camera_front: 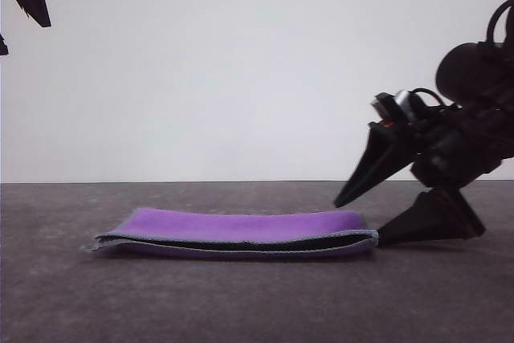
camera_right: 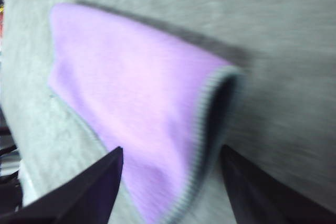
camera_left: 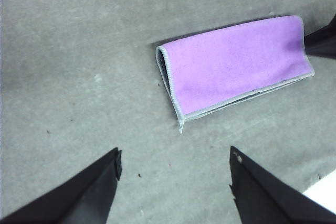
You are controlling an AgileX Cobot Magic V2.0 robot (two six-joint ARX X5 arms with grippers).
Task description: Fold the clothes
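The clothes [camera_front: 241, 226] are one thick cloth folded in half, flat on the table, purple face out and dark grey inside the fold. Its grey stitched edges face the front. My right gripper [camera_front: 358, 222] is open at the cloth's right end, one finger above it and the other low on the table beside it. The right wrist view shows the cloth [camera_right: 131, 93] just ahead of that open gripper [camera_right: 171, 149]. My left gripper [camera_left: 175, 153] is open and holds nothing, raised high at the far left, well back from the cloth [camera_left: 236, 66].
The dark grey table [camera_front: 241, 303] has bare surface in front of and left of the cloth. A plain white wall stands behind it. A white patch [camera_left: 323, 192] shows at the table's edge in the left wrist view.
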